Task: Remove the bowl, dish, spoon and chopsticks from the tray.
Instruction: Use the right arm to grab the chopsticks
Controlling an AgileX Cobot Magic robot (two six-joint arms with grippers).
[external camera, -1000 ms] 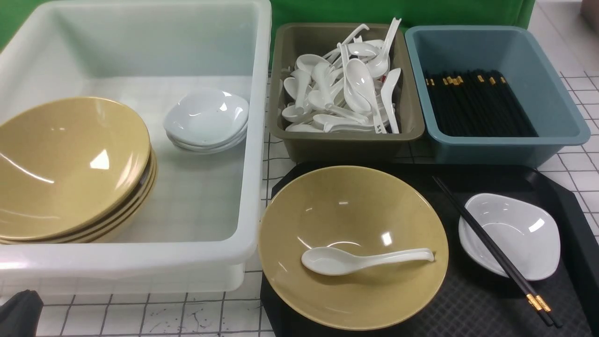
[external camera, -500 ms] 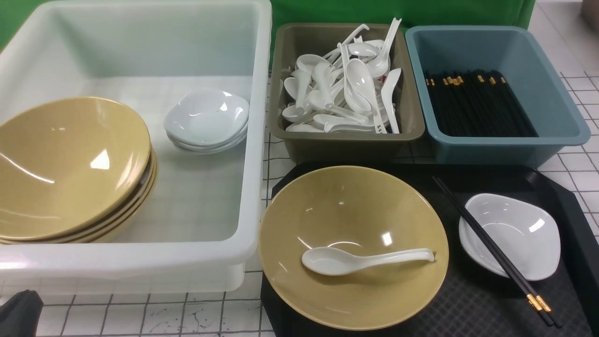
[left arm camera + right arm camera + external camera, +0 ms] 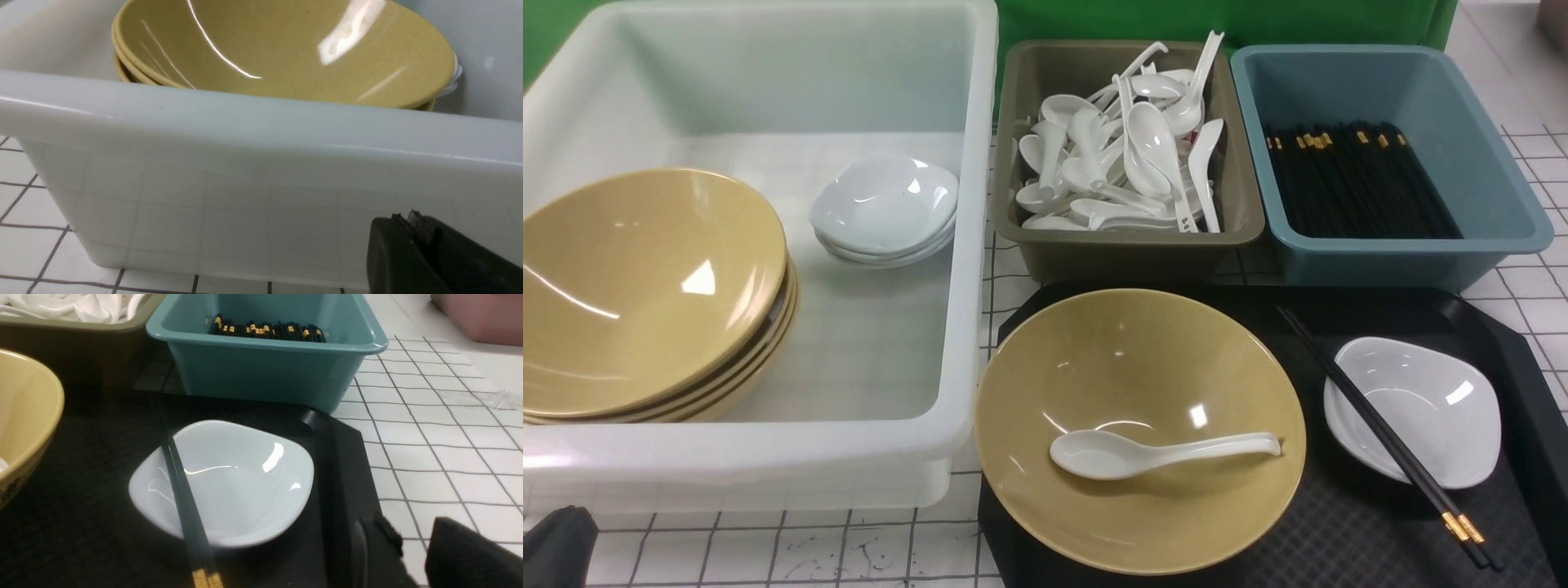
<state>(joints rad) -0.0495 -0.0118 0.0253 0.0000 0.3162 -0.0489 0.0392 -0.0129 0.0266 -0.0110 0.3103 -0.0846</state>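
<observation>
1. My left gripper (image 3: pixel 410 228) is closed with nothing in it. It sits low by the near outer wall of the white tub (image 3: pixel 964 245).
2. My right gripper (image 3: pixel 410 533) is partly open and holds nothing. It is at the right rim of the tray (image 3: pixel 1347 531), near the dish (image 3: pixel 1429 408).
3. The bowl (image 3: pixel 1139 376) stands on the left part of the tray, and its near-left edge overhangs the tray's rim.
4. The spoon (image 3: pixel 1152 453) lies inside the bowl with its scoop to the left and its handle to the right.
5. The dish sits on the right part of the tray, apart from the bowl.
6. The chopsticks (image 3: pixel 1380 433) lie together across the dish's left edge, gold-banded ends toward me.
7. Inside the tub are a stack of yellow bowls (image 3: pixel 645 286) and a stack of white dishes (image 3: pixel 882 204).
8. Behind the tray stand a brown bin (image 3: pixel 1127 253) full of white spoons and a blue bin (image 3: pixel 1405 261) of black chopsticks.
</observation>
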